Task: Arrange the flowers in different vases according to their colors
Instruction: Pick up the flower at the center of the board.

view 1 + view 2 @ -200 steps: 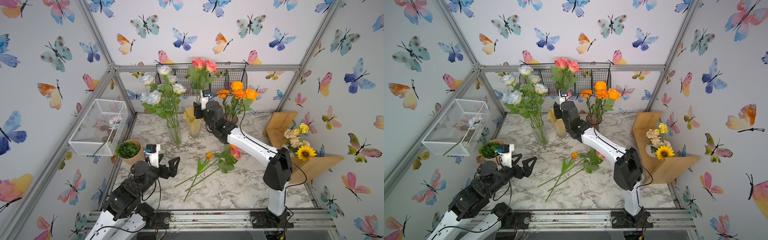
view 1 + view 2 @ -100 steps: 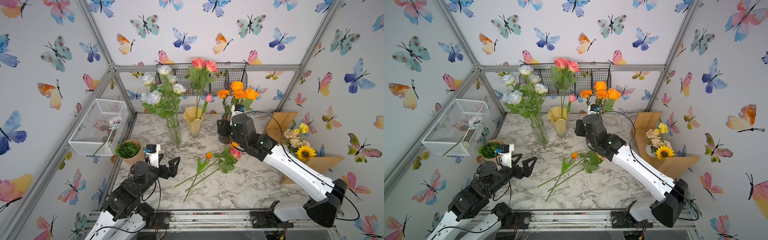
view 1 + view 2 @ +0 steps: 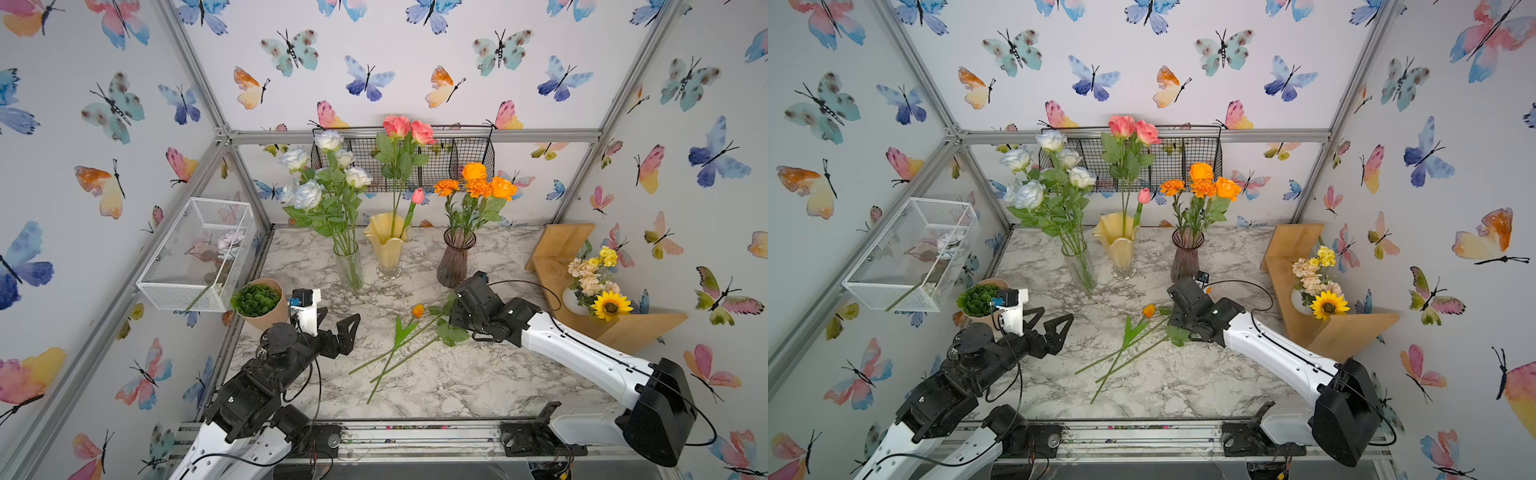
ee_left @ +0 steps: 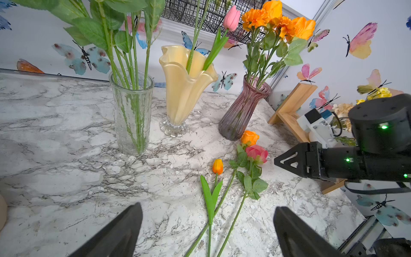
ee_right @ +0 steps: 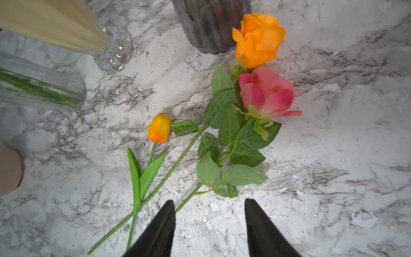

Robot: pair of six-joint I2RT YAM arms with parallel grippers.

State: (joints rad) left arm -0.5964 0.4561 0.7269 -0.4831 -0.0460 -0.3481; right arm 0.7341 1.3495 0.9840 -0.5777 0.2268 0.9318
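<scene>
Two rose heads (image 5: 266, 93) behind right pincer (image 5: 208, 201)

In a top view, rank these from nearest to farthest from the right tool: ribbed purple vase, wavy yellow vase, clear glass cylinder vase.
1. Ribbed purple vase, just behind the right tool.
2. Wavy yellow vase, middle of the row.
3. Clear glass cylinder vase, leftmost.

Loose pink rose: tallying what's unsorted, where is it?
In the right wrist view the pink rose lies on the table ahead of the right claw, bloom beside the orange rose, near the purple vase.
</scene>
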